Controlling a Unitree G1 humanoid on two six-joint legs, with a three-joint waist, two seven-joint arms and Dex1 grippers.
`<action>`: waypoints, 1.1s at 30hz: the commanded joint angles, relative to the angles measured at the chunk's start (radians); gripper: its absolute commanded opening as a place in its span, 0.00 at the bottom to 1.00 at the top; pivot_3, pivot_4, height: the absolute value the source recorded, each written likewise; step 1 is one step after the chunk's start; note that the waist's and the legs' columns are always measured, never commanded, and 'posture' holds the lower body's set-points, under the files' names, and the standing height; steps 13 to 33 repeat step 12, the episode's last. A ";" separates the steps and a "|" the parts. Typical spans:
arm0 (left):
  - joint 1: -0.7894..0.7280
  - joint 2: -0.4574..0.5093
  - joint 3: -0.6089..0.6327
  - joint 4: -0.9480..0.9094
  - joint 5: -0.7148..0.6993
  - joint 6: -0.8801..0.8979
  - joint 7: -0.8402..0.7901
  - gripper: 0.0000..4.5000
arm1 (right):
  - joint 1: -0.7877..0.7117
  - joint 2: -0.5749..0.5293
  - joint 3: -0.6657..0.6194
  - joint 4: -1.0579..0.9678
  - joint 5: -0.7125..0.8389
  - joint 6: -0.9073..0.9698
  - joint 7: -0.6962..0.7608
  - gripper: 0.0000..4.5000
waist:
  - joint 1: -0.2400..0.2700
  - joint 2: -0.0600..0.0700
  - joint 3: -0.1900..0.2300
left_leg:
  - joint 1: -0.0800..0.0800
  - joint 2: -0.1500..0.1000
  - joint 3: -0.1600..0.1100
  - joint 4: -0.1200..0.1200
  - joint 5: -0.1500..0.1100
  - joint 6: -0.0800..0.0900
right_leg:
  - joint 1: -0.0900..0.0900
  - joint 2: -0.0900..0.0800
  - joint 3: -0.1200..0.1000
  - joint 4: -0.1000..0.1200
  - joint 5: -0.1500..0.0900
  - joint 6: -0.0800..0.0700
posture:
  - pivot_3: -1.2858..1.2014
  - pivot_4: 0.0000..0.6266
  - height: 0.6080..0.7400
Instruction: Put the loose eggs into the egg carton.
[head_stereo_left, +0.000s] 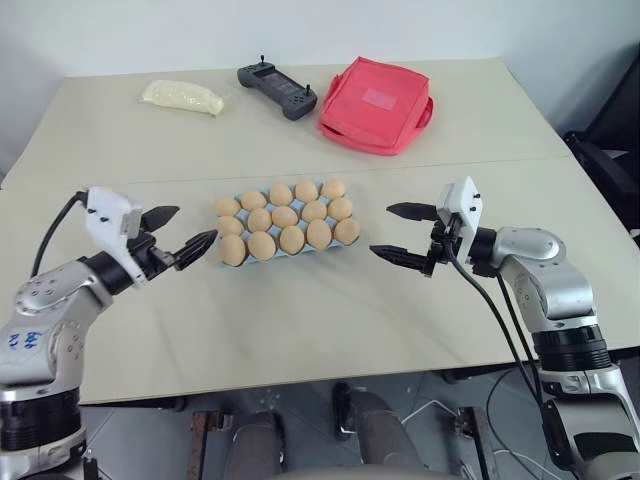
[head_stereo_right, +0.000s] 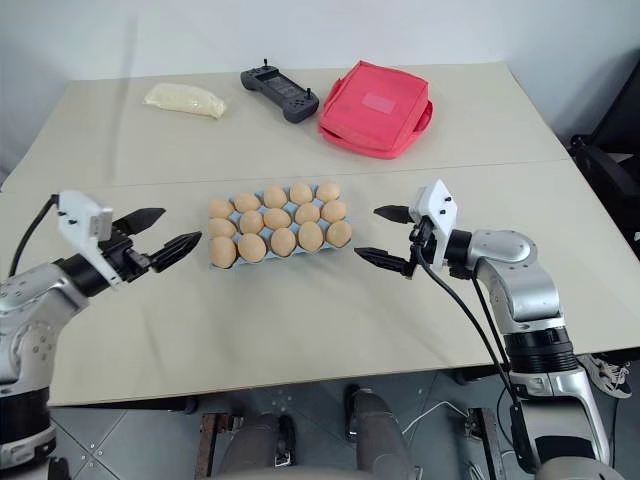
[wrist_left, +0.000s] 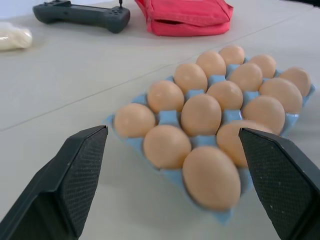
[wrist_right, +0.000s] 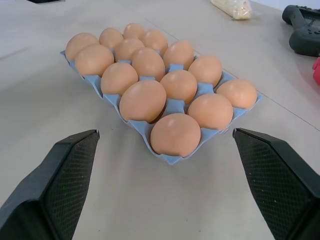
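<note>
Both grippers, left gripper (head_stereo_left: 182, 232) and right gripper (head_stereo_left: 402, 234), spread wide, empty. Between them egg carton (head_stereo_left: 352, 243): fifteen eggs (head_stereo_left: 285, 216) seated, no loose eggs left. Task judged complete.

The two eye views look forward and down from head height over the whole table (head_stereo_left: 300, 330), and both take in the egg carton (head_stereo_left: 287, 226) at mid-distance. The left wrist view looks low and close across the carton from one short end. The right wrist view looks from the opposite end. All four views share the carton.
</note>
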 joint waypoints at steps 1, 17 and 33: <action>0.082 0.031 0.071 -0.019 -0.007 -0.079 -0.072 0.99 | -0.012 -0.024 -0.033 0.001 0.005 -0.027 0.015 1.00 | 0.000 0.000 0.000 | 0.000 0.000 0.000 0.000 0.000 0.000 | 0.000 0.000 0.000 0.000 0.000 0.000 | 0.52 0.24 1.00; 0.173 0.027 0.129 0.005 -0.016 -0.153 -0.113 0.99 | 0.005 -0.048 -0.029 0.037 -0.001 -0.039 0.044 1.00 | 0.001 0.000 0.000 | 0.000 0.001 0.000 0.000 0.000 0.000 | 0.000 0.000 0.000 -0.003 -0.001 -0.002 | 0.52 0.24 1.00; 0.173 0.027 0.129 0.005 -0.016 -0.153 -0.113 0.99 | 0.005 -0.048 -0.029 0.037 -0.001 -0.039 0.044 1.00 | 0.001 0.000 0.000 | 0.000 0.001 0.000 0.000 0.000 0.000 | 0.000 0.000 0.000 -0.003 -0.001 -0.002 | 0.52 0.24 1.00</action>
